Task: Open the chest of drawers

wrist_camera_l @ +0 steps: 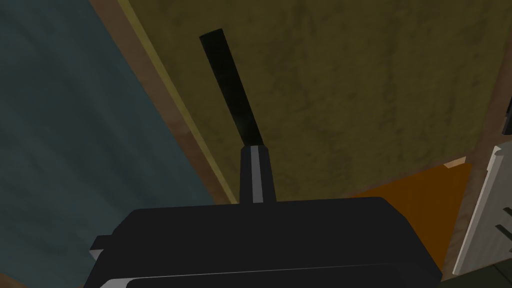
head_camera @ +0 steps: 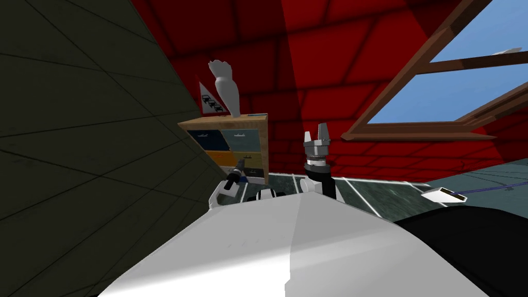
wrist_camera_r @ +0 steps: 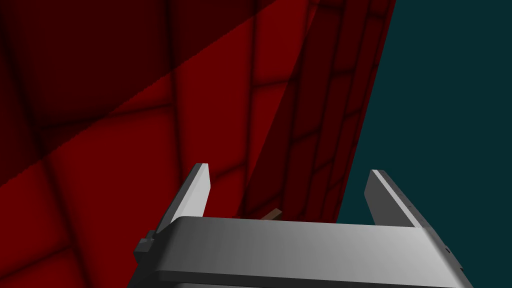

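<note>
Head view — INSPECTOR: Where does the chest of drawers (head_camera: 229,147) stand?

ASSISTANT: Far left, against the red wall (head_camera: 330,77), with the dark wall (head_camera: 77,129) close on its left. It has a wooden frame and coloured drawer fronts. A white ornament (head_camera: 226,88) and a triangular sign (head_camera: 209,102) stand on its top. The left gripper (head_camera: 239,169) is at the chest's front, on the right-hand column, just below the teal drawer front (head_camera: 240,138).

INSPECTOR: How does the handle lie against the jaws?

ASSISTANT: In the left wrist view, a black bar handle (wrist_camera_l: 230,85) lies on an olive-yellow drawer front (wrist_camera_l: 350,90). Its near end runs straight into the fingertips. The rest extends away from the gripper, roughly in line with the fingers. The jaws are clenched on that end, fingers pressed close together. The teal drawer front borders the olive one on one side, an orange front (wrist_camera_l: 420,200) on another.

INSPECTOR: And the other arm?

ASSISTANT: The right gripper (head_camera: 318,133) is raised to the right of the chest, well apart from it, pointing up. Its jaws are released, fingers spread wide.
</note>
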You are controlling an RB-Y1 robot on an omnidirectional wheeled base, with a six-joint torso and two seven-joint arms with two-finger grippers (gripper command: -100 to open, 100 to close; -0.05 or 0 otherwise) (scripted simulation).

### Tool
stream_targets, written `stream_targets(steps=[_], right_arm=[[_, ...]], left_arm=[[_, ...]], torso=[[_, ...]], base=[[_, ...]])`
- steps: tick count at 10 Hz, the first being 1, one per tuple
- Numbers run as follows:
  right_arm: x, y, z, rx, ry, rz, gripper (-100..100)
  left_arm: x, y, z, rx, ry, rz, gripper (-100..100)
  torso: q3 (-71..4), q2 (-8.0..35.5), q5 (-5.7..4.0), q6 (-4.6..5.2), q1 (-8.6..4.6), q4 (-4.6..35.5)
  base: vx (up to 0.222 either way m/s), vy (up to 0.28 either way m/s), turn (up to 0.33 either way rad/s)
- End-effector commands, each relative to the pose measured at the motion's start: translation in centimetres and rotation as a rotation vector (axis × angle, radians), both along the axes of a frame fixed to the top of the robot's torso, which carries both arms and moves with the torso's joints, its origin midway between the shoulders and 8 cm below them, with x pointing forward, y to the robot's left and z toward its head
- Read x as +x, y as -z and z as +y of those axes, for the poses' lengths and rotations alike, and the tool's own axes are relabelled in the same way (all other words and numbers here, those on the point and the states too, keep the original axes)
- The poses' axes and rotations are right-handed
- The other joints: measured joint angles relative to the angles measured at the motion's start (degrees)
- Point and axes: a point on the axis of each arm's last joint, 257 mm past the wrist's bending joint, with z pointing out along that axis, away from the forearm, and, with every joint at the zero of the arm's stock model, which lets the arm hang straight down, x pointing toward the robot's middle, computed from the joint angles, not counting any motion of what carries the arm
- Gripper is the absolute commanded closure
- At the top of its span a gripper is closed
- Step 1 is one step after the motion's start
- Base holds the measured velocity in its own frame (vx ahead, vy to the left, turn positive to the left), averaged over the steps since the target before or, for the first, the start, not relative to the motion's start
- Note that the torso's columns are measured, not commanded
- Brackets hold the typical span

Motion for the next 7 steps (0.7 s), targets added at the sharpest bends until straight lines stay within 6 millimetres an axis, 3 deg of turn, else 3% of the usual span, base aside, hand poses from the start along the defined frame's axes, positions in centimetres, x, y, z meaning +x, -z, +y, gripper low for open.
stream_targets(steps=[1, 3, 7], right_arm=[[0.0, 0.0, 0.0, 0.000, 0.000, 0.000, 0], [0.0, 0.0, 0.0, 0.000, 0.000, 0.000, 0], [0.0, 0.0, 0.0, 0.000, 0.000, 0.000, 0]], left_arm=[[1.0, 0.1, -1.1, -0.004, -0.011, -0.002, 100], [2.7, 0.2, -2.9, 0.006, -0.021, -0.002, 100], [4.3, 0.0, -5.8, -0.006, -0.023, 0.001, 100]], torso=[[-0.13, -0.19, -0.05, 0.02, -0.14, -0.06], [-0.19, -0.27, -0.10, 0.03, -0.32, -0.09], [-0.03, -0.03, -0.03, 0.02, -0.07, -0.02]], base=[[-0.081, 0.076, -0.014], [-0.117, 0.090, -0.022], [-0.123, 0.101, -0.018]])
